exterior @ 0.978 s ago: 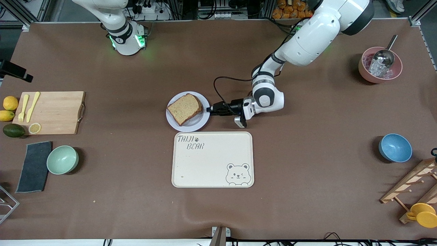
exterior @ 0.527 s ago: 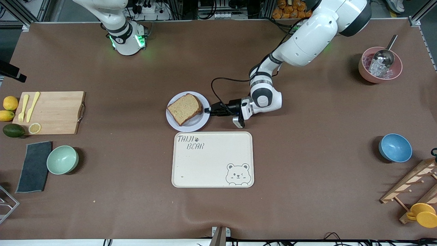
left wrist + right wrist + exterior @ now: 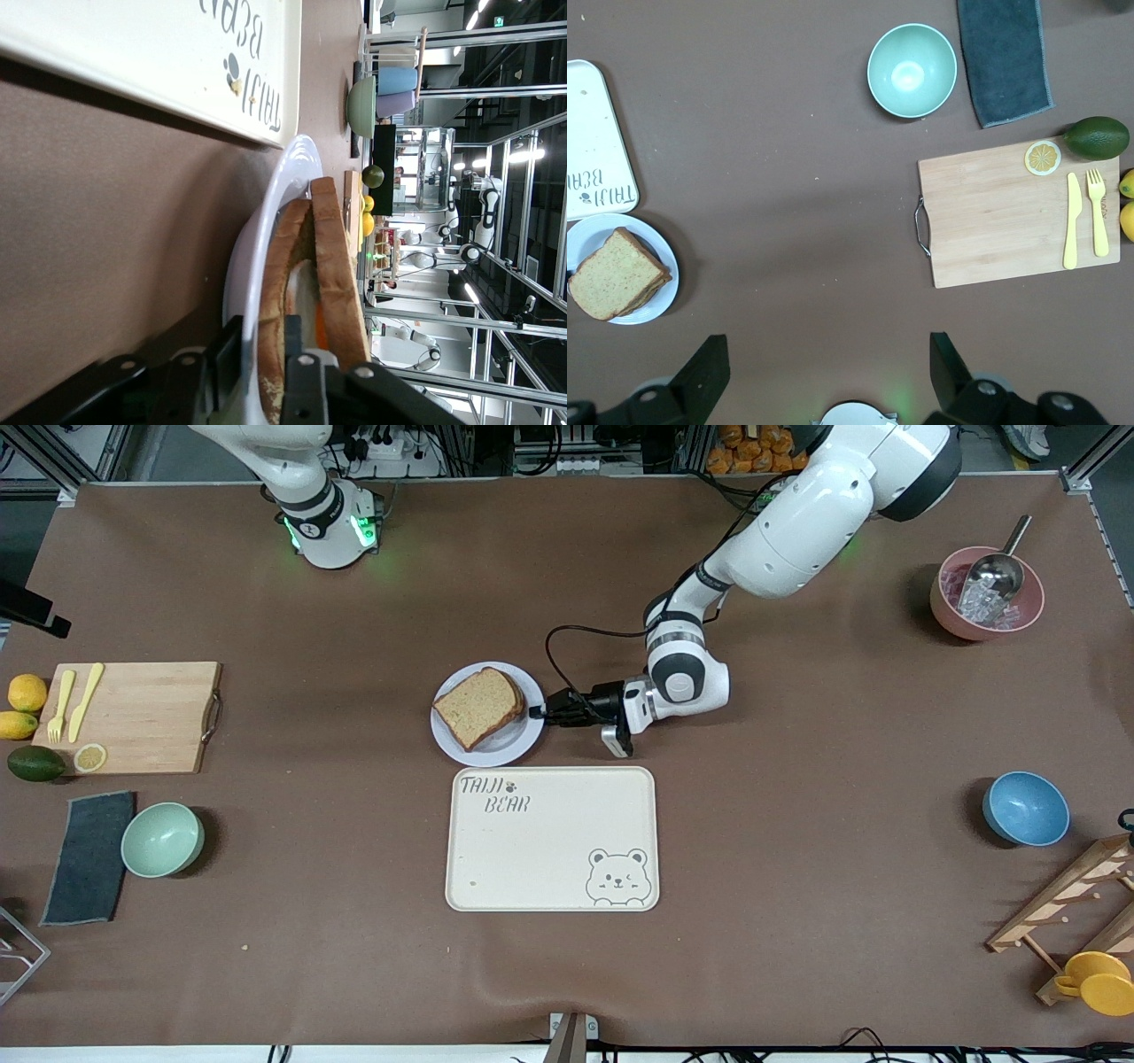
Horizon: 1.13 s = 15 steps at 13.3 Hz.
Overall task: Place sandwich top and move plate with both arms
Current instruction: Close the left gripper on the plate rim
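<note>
While the sandwich top (image 3: 478,707) sits on the plate (image 3: 528,737) beside the tray (image 3: 553,839), left hand (image 3: 538,712) pinches the plate rim. Right hand (image 3: 826,365) waits high above the tabletop (image 3: 797,850), fingers apart.

Near the middle of the brown table (image 3: 797,921), the sandwich top (image 3: 477,707) lies on the plate (image 3: 523,744). The left end effector (image 3: 537,712) is low at the plate's rim on the side toward the left arm's end of the table, fingers at the rim. The cream tray (image 3: 554,839) with a bear drawing lies just nearer the front camera than the plate. A wooden cutting board (image 3: 133,717) sits by the table edge at the right arm's end; a pink bowl (image 3: 952,620) stands near the corner at the left arm's end.
</note>
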Motion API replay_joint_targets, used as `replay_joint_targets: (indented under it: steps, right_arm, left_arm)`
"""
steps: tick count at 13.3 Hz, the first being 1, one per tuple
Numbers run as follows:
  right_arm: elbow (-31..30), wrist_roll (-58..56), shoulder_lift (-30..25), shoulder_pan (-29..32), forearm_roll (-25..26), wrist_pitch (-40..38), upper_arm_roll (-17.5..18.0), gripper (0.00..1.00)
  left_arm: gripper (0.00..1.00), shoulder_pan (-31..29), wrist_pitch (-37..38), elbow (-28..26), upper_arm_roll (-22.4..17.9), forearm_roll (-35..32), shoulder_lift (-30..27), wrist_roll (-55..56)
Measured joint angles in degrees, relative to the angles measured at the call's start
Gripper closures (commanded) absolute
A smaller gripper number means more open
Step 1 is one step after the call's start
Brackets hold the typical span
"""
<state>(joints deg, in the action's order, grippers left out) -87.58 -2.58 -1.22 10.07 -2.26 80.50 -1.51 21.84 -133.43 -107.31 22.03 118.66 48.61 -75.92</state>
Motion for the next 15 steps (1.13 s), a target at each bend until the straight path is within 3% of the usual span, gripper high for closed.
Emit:
replay_joint_targets:
  steps: [9,15]
  right_arm:
    - [0.03,-0.02,0.28,-0.4,0.0,2.27,0.3,0.0]
    - [-0.41,2.12,1.68,-3.6,-0.02,2.33,0.42,0.0]
  left_arm:
    - [0.97,-0.01,0.03,-0.01,0.02,0.65,0.1,-1.02]
    - [0.99,-0.05,0.06,0.1,0.11,0.66,0.17,-1.56]
